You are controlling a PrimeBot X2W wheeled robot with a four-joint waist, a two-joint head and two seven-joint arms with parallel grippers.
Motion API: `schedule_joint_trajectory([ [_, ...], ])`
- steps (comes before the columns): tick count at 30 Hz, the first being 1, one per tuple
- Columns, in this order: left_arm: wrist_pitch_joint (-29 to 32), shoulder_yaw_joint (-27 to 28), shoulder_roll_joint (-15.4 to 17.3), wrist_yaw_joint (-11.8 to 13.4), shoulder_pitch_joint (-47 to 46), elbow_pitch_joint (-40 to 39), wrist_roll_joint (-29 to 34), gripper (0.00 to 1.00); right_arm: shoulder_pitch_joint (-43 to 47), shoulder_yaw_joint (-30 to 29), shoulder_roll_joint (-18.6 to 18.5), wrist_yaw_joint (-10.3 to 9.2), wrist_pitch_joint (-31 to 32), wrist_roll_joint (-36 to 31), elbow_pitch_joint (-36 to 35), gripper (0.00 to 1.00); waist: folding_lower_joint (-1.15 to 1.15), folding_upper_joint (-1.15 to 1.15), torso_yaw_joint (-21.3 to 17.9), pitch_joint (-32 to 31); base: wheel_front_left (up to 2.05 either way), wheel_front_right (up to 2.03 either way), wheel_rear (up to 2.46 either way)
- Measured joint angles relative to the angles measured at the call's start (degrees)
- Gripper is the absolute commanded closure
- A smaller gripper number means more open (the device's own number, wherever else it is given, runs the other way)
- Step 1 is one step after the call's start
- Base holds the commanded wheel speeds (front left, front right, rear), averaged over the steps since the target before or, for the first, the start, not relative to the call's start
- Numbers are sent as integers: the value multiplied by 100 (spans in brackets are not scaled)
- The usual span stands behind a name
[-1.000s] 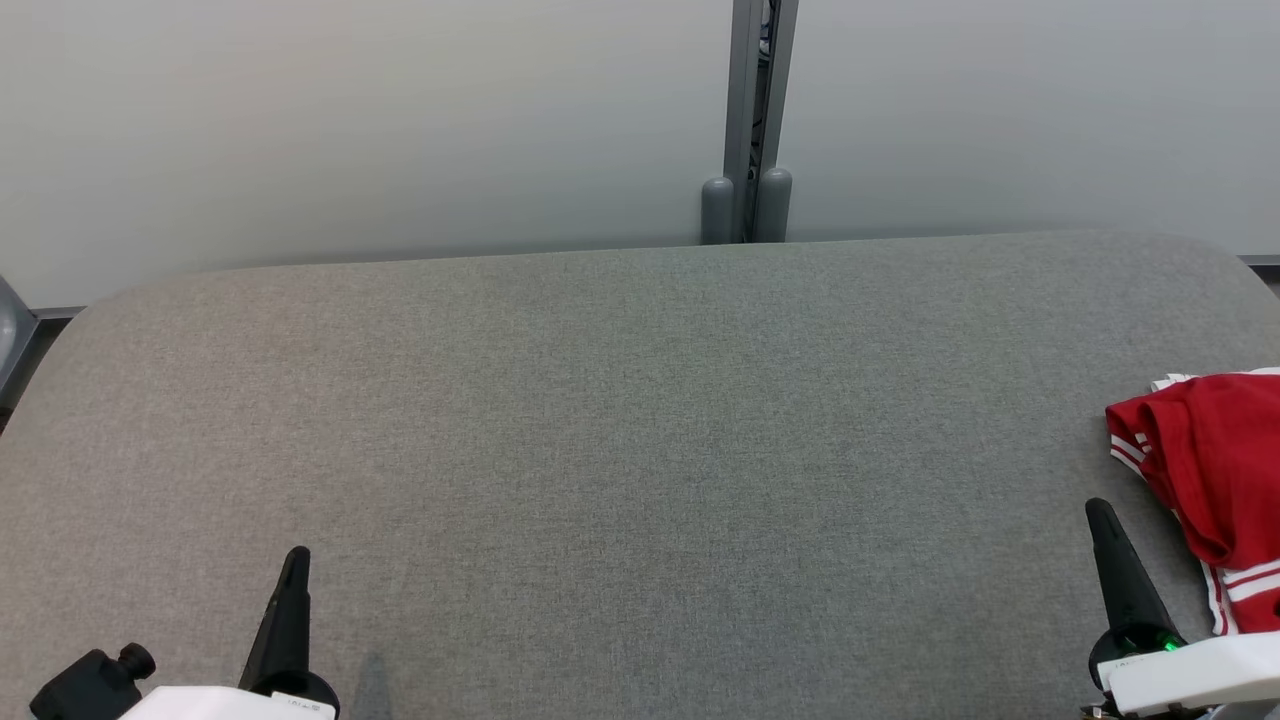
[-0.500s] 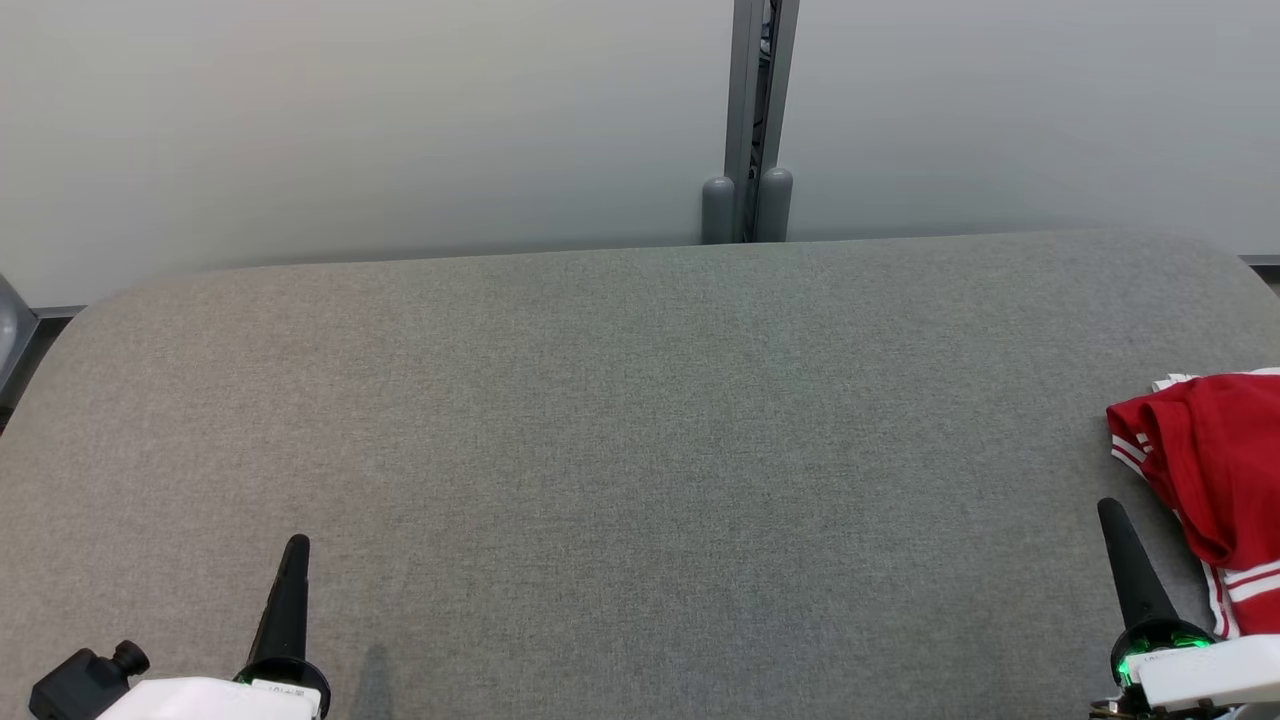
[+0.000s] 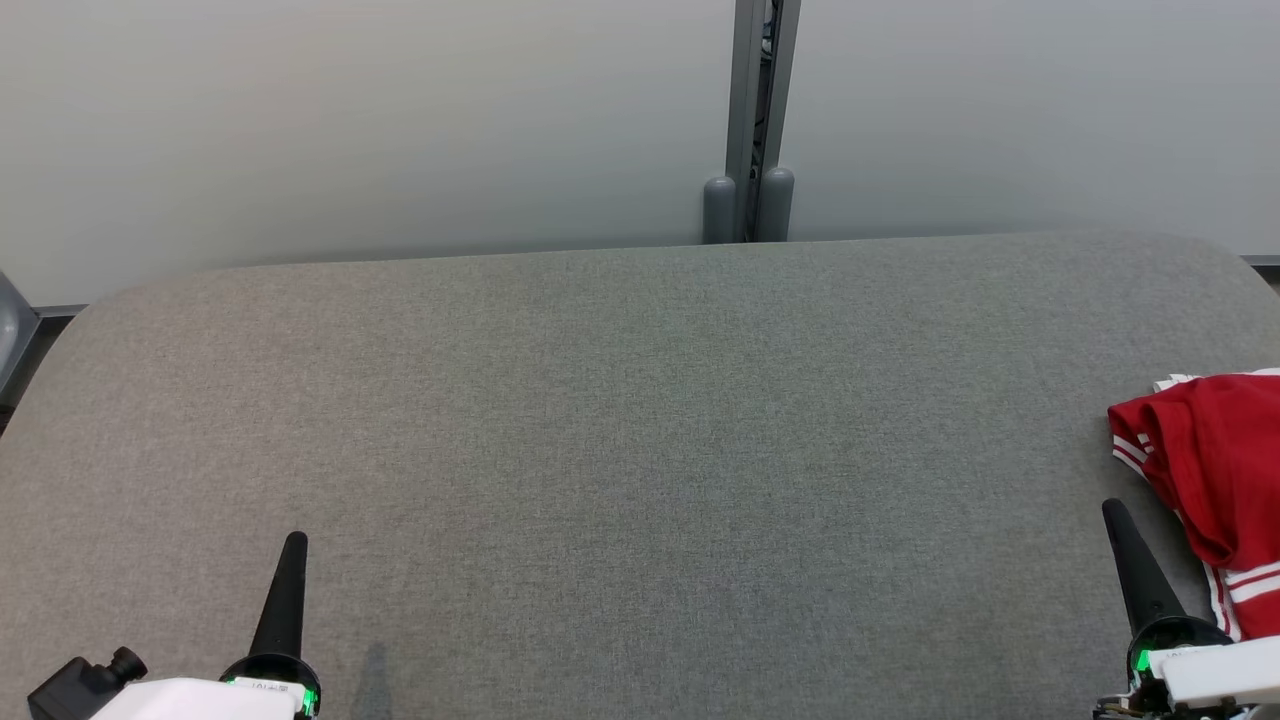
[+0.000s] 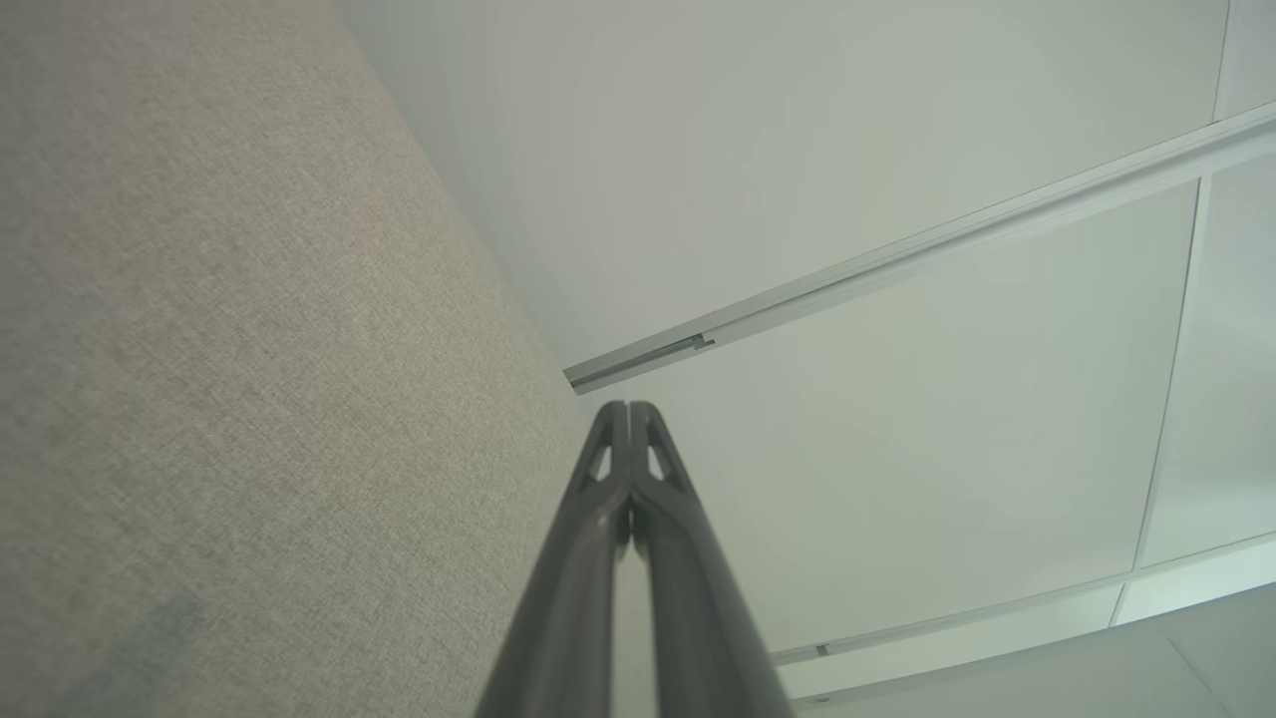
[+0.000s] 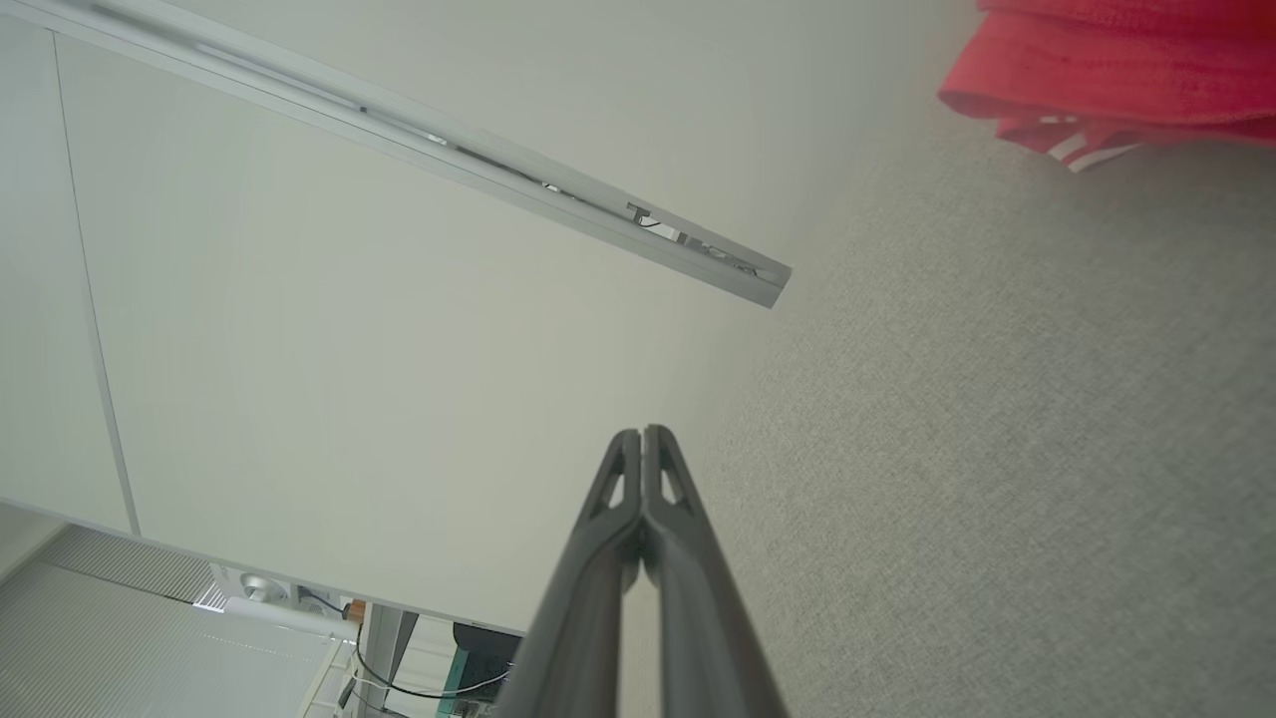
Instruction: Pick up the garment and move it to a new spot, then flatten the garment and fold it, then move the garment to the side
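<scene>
Overhead, left claw (image 3: 295, 541) and right claw (image 3: 1111, 508) closed, empty; red garment (image 3: 1215, 455) near right

Wide grey fabric-covered table (image 3: 640, 420) with rounded corners; carries one folded red garment with white stripes (image 3: 1215, 450), lying at the far right edge.

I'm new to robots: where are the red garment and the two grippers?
red garment (image 3: 1215, 450), head view, middle of the red cloth.
left gripper (image 3: 294, 545), head view, closed fingertips.
right gripper (image 3: 1114, 515), head view, closed fingertips.
</scene>
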Motion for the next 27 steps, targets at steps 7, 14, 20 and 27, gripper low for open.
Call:
schedule_joint_trajectory([
  [7, 68, 68, -66, -56, -46, 8, -267, 100, 2, -32, 0, 0, 73, 348, 1, 100, 0, 0, 4, 2, 0, 0, 0],
  [14, 125, 123, -108, -132, -87, 12, -552, 100, 4, -77, 2, 0, 134, 687, 2, 100, 0, 0, 7, 3, 0, 0, 0],
  [20, 181, 178, -145, -181, -94, 16, -775, 100, 5, -118, 2, 0, 186, 951, 0, 100, 0, 0, 10, 5, 0, 0, 0],
  [27, 254, 237, -219, -246, -107, 24, -1014, 100, 8, -148, 7, 0, 238, 1250, 1, 100, 0, 0, 13, 6, 0, 0, 0],
])
